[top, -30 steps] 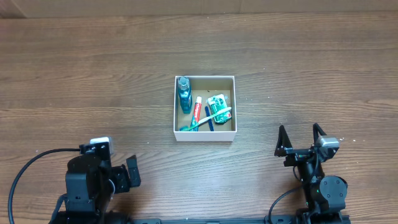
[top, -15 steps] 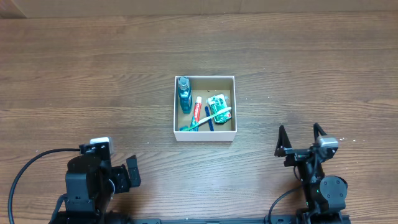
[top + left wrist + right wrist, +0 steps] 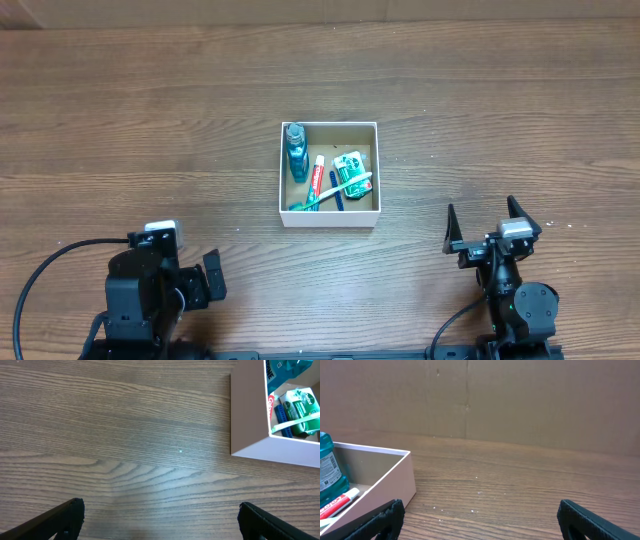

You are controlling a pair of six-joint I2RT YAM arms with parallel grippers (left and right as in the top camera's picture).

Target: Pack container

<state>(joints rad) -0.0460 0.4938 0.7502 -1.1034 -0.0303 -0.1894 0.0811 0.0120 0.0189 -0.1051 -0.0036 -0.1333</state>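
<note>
The container (image 3: 328, 218), a small square white box with a tan floor, stands mid-table. It holds a blue bottle (image 3: 295, 150), a red and white toothpaste tube (image 3: 318, 178), a green toothbrush (image 3: 340, 187) and a green packet (image 3: 350, 163). My left gripper (image 3: 192, 282) is open and empty at the near left, well short of the box. In the left wrist view (image 3: 160, 525) the box wall (image 3: 250, 415) is at the upper right. My right gripper (image 3: 486, 222) is open and empty at the near right. In the right wrist view (image 3: 480, 520) the box (image 3: 385, 485) is at the left.
A brown cardboard wall (image 3: 520, 400) stands along the table's far edge. A black cable (image 3: 40, 275) loops by the left arm's base. Bare wood table (image 3: 480, 110) surrounds the box on all sides.
My right gripper has turned slightly, its fingers still as wide apart. The left arm and the box have not moved.
</note>
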